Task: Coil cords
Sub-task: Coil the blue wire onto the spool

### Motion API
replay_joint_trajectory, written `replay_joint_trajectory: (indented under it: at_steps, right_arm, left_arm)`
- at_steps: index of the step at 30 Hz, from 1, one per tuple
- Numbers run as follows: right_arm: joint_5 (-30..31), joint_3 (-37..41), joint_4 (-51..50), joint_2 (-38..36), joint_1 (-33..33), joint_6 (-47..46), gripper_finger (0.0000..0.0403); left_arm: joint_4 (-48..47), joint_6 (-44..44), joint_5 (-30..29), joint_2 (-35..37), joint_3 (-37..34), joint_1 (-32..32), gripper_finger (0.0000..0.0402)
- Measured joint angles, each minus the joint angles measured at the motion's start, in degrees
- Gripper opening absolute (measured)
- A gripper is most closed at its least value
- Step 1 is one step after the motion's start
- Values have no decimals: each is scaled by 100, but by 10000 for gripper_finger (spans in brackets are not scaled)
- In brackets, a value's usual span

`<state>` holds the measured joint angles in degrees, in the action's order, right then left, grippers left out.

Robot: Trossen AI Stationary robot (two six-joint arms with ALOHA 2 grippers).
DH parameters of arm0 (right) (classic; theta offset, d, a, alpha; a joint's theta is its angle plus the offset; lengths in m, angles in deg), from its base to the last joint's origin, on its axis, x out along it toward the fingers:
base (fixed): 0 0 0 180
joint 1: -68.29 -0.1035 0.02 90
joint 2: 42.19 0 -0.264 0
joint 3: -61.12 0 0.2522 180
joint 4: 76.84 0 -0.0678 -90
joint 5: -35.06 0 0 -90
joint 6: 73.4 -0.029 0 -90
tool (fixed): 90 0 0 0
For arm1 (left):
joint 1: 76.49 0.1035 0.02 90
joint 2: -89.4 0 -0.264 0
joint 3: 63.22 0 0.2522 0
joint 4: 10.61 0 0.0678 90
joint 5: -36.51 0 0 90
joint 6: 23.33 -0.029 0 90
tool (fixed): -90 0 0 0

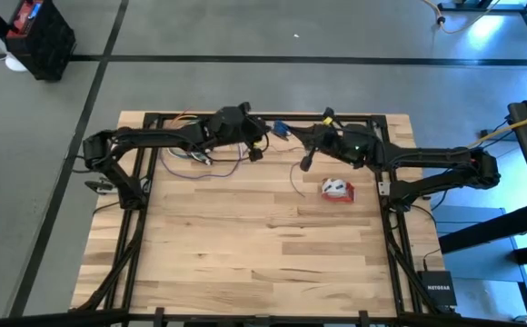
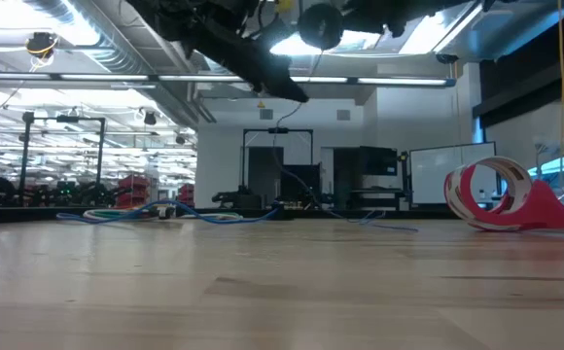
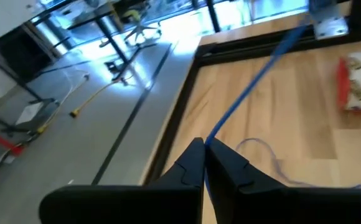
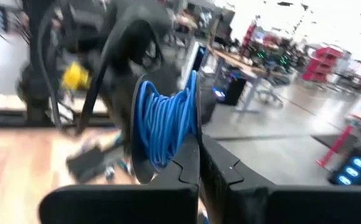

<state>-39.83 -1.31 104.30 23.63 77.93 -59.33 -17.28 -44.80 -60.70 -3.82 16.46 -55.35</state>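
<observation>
Grippers hang above the pale wooden table's far edge: the left gripper pinches the thin bluish-purple cord, the right gripper clamps the cord-wound small black round puck. The red-and-white tape dispenser lies just beside the right one.

Pale matt wooden table, thin glossy blue cord, black plastic spool
</observation>
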Motion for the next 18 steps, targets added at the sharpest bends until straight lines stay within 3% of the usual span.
replay_joint_trajectory:
  at_steps: [8,18]
  right_arm:
    - [594,-17,-683,197,-29,117,1]
    - [1323,-17,-344,1157,-25,421,1]
  left_arm:
    - [-642,11,-90,712,-10,69,5]
    - [-883,281,-46,886,-15,55,5]
